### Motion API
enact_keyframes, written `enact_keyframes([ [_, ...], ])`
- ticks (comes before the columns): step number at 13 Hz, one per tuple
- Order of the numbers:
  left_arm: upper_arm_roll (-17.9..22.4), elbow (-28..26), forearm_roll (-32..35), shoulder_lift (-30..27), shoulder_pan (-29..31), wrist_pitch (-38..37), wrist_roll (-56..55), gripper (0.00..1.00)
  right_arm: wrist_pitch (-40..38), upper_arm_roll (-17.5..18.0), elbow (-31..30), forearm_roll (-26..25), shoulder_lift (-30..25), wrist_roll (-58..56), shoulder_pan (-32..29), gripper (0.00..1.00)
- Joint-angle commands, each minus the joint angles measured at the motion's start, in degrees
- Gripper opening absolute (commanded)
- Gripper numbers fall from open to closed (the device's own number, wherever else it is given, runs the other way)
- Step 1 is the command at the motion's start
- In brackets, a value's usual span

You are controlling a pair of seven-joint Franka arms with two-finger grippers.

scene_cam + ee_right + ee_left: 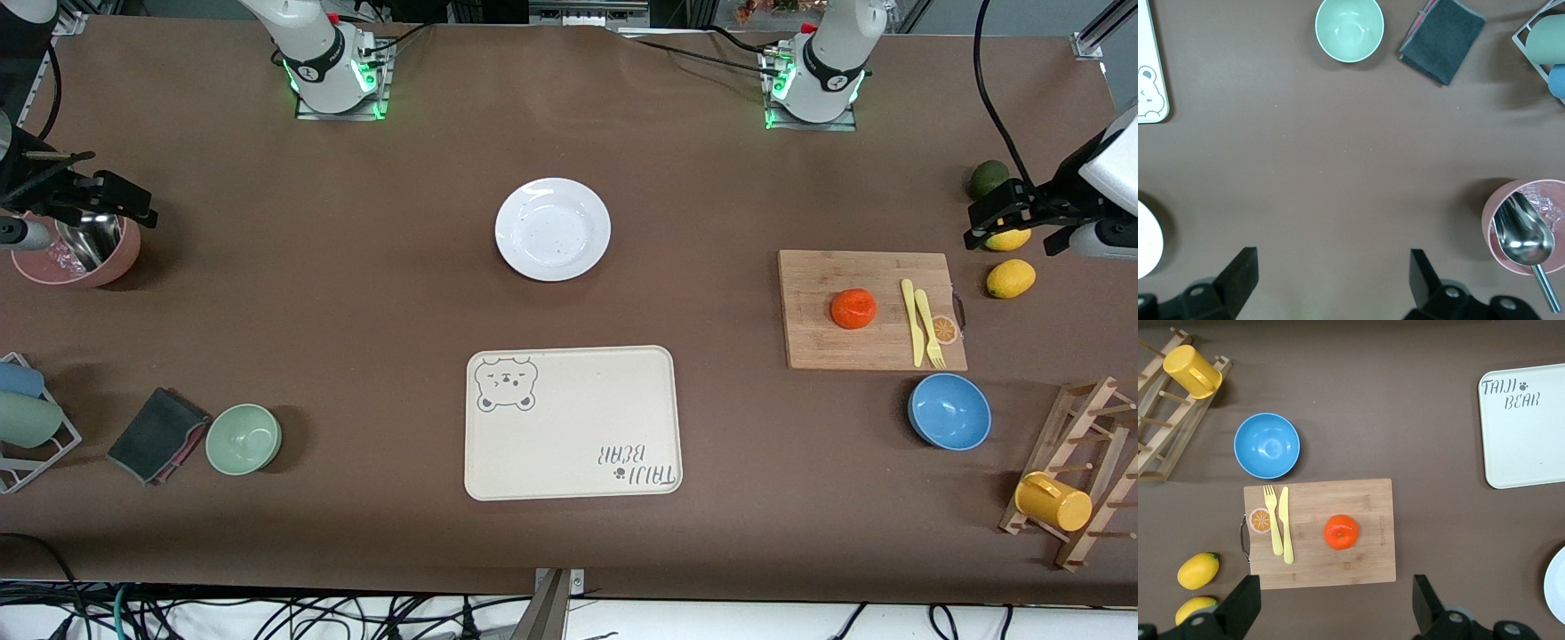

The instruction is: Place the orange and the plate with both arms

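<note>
The orange is seen resting on a wooden cutting board, beside a yellow knife and a yellow fork. The left gripper is held in the air over the table at the left arm's end, near two lemons; its fingers are spread wide and nothing is held between them, the orange lying clear of both. The plate is set on the bare table, farther from the front camera than a cream tray. The right gripper is held over a pink bowl at the right arm's end, its fingers likewise wide apart and empty, the plate lying well apart from them.
</note>
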Motion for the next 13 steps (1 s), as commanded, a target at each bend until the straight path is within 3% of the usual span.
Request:
enact_keyframes([
  [1,0.05,1.23,-0.63,0.51,-0.07,-0.46,0.92,1.0,-0.9,-0.25,1.14,0.8,0.4,0.19,0.15,1.0],
  [5,-0.22,1.23,-1.06,2.79,-0.59,-6.42,1.27,1.0,-0.82,-0.25,1.14,0.8,0.4,0.27,0.15,1.0],
  [11,-0.04,0.97,-0.1,11.92,-1.21,-7.23,1.1,1.0,-0.82,-0.25,1.14,0.8,0.4,0.28,0.15,1.0],
  [13,-0.3,-0.17,4.8,14.65,-1.74,-4.69,1.01,1.0,-0.82,-0.25,1.14,0.8,0.4,0.28,0.24,1.0],
])
